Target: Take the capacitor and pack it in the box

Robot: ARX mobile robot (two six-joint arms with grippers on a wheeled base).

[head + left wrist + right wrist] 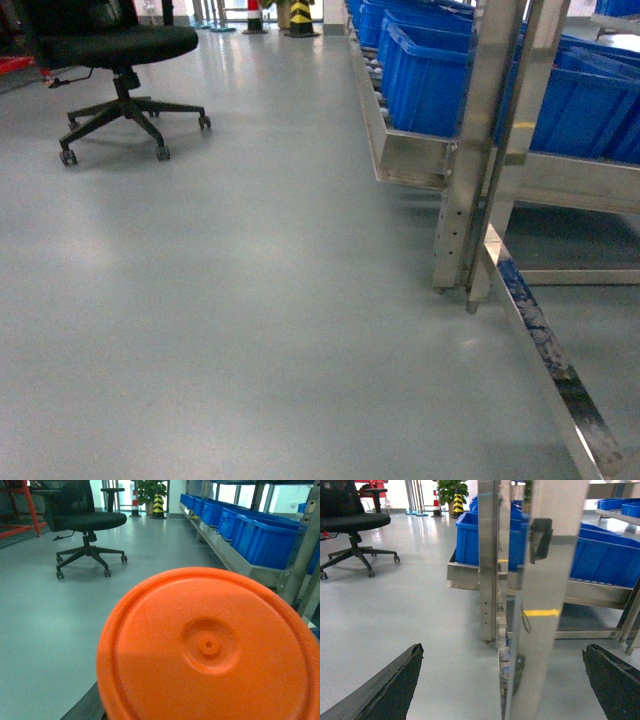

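Black fingers [385, 690] spread wide before a steel post [490, 560]

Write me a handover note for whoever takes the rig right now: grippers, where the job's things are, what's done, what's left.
Right gripper: open, empty, fingers wide apart, facing a steel rack post.
Left gripper: not visible; an orange disc fills its wrist view, the capacitor it holds.
Box: in no view. Blue bins on the rack, an office chair and grey floor show.
Done: nothing visible as packed.
Left: find the box, pack the capacitor.
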